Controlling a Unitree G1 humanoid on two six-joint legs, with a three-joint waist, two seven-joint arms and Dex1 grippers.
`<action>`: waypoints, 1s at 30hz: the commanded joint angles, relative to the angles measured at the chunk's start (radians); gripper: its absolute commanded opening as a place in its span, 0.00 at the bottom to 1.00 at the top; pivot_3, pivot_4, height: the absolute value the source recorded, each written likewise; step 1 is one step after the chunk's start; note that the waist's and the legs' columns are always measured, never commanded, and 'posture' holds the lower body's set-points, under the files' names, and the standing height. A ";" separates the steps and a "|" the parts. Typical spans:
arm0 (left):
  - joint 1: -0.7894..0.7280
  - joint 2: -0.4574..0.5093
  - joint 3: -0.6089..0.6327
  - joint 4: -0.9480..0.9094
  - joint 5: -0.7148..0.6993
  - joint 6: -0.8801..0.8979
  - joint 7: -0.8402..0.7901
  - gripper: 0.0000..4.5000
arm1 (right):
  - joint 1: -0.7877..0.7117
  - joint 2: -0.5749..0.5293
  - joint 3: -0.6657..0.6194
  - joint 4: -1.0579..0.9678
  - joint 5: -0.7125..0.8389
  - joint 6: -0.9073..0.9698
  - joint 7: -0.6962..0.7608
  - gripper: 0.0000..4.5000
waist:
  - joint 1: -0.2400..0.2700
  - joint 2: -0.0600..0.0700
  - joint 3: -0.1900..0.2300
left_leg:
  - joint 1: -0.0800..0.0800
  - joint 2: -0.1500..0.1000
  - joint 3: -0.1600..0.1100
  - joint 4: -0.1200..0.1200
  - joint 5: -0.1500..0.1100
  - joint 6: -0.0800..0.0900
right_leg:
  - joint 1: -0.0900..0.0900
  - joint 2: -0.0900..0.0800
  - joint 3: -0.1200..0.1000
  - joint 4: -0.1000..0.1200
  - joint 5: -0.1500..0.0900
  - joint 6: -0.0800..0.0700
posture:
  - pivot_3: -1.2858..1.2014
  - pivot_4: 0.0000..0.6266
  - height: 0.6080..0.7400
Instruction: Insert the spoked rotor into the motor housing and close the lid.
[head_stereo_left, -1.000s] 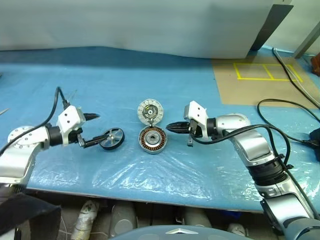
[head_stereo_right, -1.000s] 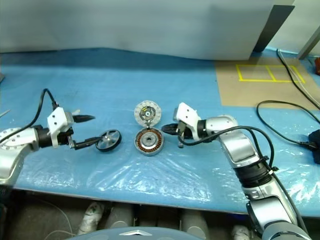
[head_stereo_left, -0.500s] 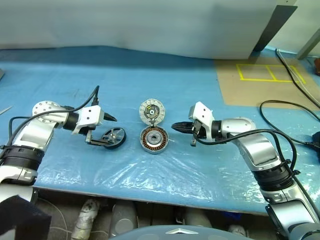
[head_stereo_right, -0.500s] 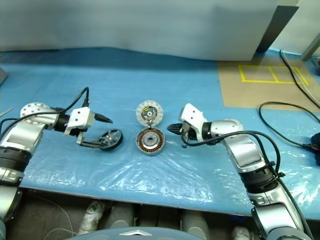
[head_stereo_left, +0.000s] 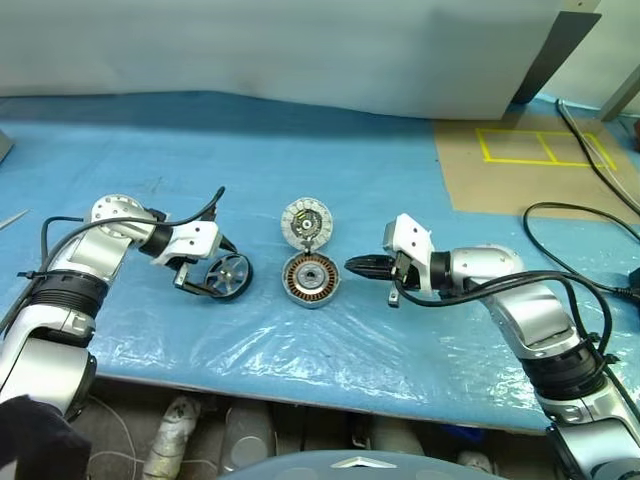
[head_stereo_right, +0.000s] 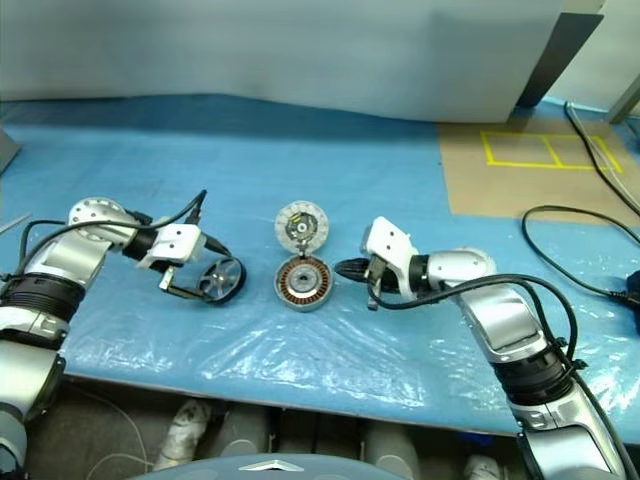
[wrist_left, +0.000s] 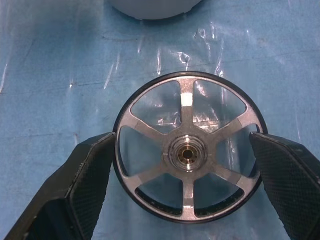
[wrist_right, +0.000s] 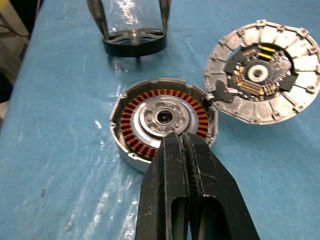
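Observation:
The spoked rotor is a silver spoked wheel with a dark rim, lying flat on the blue sheet left of centre. My left gripper points down over it and stands open, one finger on each side of the rim. The motor housing, with its copper windings and dark centre hole, sits at the middle. Its lid lies whitish face up against the housing's far edge. My right gripper is shut and empty, with its tips just right of the housing.
A brown board with yellow tape squares lies at the back right. Black cables run along the right side. Crinkled clear plastic covers the blue sheet toward the table's front edge. A grey panel stands behind.
My left arm has bent in and turned its open gripper downward, so that its fingers now flank the rotor. My right gripper has drawn back a little from the housing, still shut.

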 joint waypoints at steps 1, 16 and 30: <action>-0.023 0.006 -0.010 0.004 0.020 -0.026 -0.011 1.00 | -0.007 -0.004 -0.026 -0.029 0.019 -0.002 -0.017 0.01 | 0.000 0.000 0.000 | 0.000 0.000 0.000 0.000 0.000 0.000 | 0.000 0.000 0.000 0.000 0.000 0.000 | 0.52 0.24 1.00; -0.017 0.003 0.000 0.003 0.020 -0.045 -0.003 1.00 | -0.018 0.002 0.002 0.004 -0.008 -0.013 -0.067 0.01 | 0.000 0.000 0.000 | 0.000 0.000 0.000 0.000 0.000 0.000 | 0.000 0.000 0.000 0.000 0.000 0.000 | 0.52 0.24 1.00; -0.019 -0.021 0.054 0.005 -0.036 -0.027 0.052 0.88 | -0.020 -0.002 0.016 0.021 -0.029 -0.024 -0.060 0.00 | 0.011 0.000 0.000 | 0.000 0.000 0.000 0.000 0.000 0.000 | 0.000 0.000 0.000 0.000 0.000 0.000 | 0.52 0.24 1.00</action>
